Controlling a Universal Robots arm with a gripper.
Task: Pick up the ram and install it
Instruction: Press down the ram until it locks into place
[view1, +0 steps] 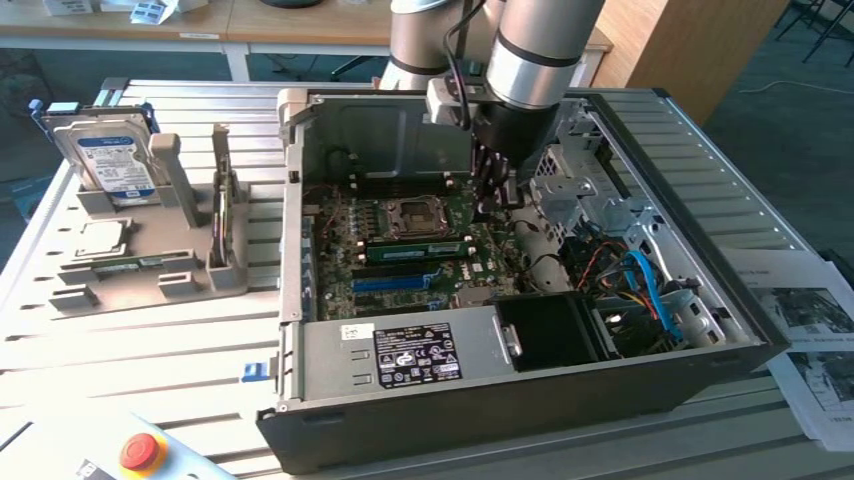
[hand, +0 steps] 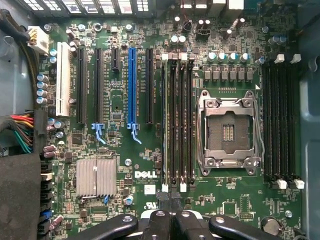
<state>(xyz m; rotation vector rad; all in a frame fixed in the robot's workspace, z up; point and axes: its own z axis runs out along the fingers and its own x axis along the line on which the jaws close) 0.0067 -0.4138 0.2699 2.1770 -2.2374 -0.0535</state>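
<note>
Ram (view1: 414, 250) standing upright in the motherboard (hand: 125, 150), just below my gripper (hand: 173, 214)
Gripper pinched shut, seemingly empty: a blunt tip over the stick's end, likely for pressing it home.

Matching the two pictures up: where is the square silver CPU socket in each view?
Exterior view: the square silver metal CPU socket sits on the exterior view's left of the robot arm.
Wrist view: it lies between two banks of black memory slots.
Shared landmark: the long blue plastic expansion slot.
</note>
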